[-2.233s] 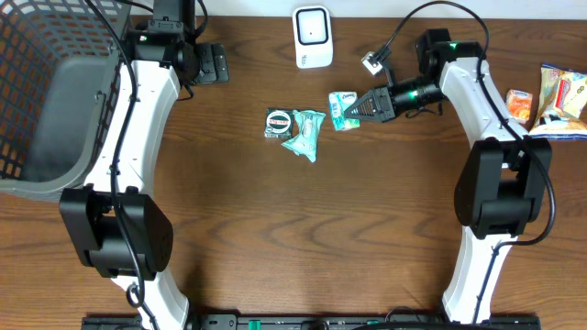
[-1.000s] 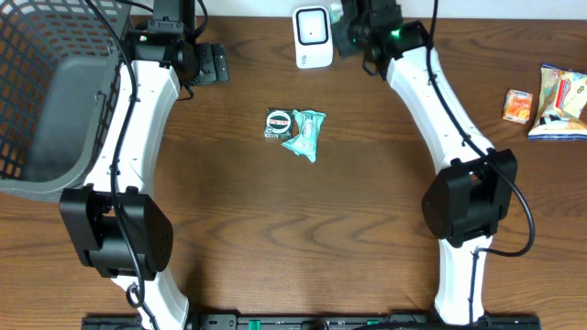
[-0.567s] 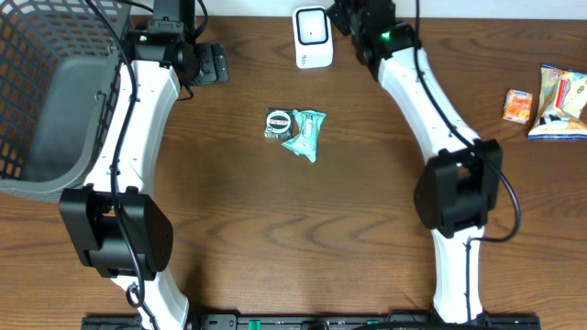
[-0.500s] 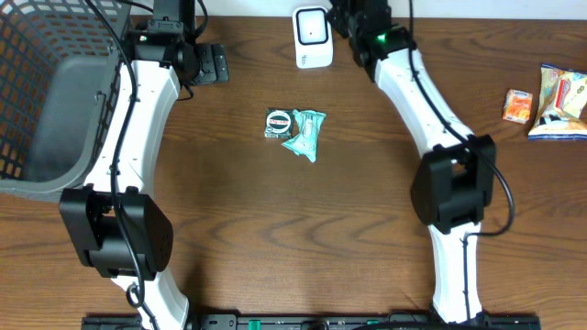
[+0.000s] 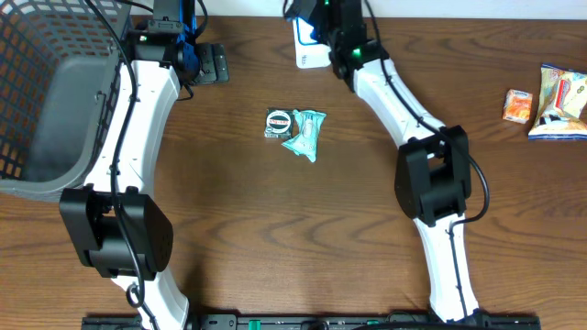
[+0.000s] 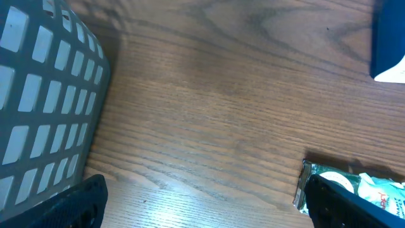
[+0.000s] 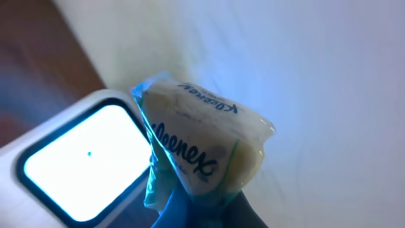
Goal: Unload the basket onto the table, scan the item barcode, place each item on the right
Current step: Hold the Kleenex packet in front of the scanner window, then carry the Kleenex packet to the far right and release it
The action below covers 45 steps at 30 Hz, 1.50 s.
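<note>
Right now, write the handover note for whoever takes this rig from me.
Right gripper: jaws shut on the Kleenex pack, held up close by the scanner, whose window is lit.
Left gripper: jaws open, empty, over the table beside the basket.
Done: the pack is off the table and at the scanner.
Left: it cannot be told whether the barcode faces the window or a scan has registered, so check that. Two more packets lie mid-table, and snacks sit at the right edge.
</note>
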### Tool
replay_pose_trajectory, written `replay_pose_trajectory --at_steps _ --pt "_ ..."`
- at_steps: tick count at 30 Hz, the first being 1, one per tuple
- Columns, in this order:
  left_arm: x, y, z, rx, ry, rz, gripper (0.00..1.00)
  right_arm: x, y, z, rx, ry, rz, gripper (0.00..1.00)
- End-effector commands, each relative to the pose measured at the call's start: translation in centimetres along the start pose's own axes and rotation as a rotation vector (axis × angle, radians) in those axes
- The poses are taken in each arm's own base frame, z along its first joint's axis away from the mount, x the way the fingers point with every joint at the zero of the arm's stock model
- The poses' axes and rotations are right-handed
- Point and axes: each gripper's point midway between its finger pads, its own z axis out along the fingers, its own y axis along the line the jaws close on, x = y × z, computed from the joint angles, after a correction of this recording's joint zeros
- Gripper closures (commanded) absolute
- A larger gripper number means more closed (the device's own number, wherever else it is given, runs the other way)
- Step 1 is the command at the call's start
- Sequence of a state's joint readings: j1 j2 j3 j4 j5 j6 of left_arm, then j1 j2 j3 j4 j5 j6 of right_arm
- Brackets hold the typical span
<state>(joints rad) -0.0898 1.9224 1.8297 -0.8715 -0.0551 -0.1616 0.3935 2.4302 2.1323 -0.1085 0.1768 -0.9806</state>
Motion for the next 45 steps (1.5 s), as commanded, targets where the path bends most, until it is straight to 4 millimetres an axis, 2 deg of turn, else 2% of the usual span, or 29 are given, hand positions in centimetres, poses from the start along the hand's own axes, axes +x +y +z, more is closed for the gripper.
replay_pose_trajectory --at_steps 1,6,14,23,29,34,36,39,42,45 --pt "-0.7 0.1 -1.2 -0.002 -0.031 -0.02 0.02 -1.1 0.9 -0.1 -0.013 -0.009 -0.133 0.99" --pt "-0.7 0.1 -1.2 -0.002 -0.031 -0.019 0.02 -0.6 1.4 0.0 -0.033 0.004 -0.157 0.99" --pt "-0.7 0.1 -1.2 -0.002 -0.031 -0.019 0.02 0.7 3.3 -0.1 -0.117 0.046 -0.22 0.99" --pt "-0.7 0.1 -1.2 -0.002 -0.031 -0.019 0.02 1.0 3.1 -0.1 -0.108 0.059 -0.219 0.99" --pt "-0.7 0.1 -1.2 -0.002 -0.03 -0.019 0.02 1.5 0.3 -0.9 -0.063 0.07 -0.117 0.99" --pt "-0.7 0.1 -1.2 -0.002 -0.031 -0.019 0.02 2.6 -4.3 -2.5 0.017 0.089 0.041 0.99" --pt "-0.7 0.1 -1.2 -0.002 -0.031 -0.019 0.02 3.8 -6.7 -3.3 0.068 0.113 0.148 0.99" --pt "-0.7 0.1 -1.2 -0.002 -0.031 -0.019 0.02 7.0 -10.0 -4.7 0.149 0.188 0.313 0.99" --pt "-0.7 0.1 -1.2 -0.002 -0.031 -0.019 0.02 12.3 -11.8 -6.1 0.188 0.316 0.446 0.99" --pt "-0.7 0.1 -1.2 -0.002 -0.031 -0.019 0.02 18.3 -11.4 -7.3 0.162 0.464 0.561 0.99"
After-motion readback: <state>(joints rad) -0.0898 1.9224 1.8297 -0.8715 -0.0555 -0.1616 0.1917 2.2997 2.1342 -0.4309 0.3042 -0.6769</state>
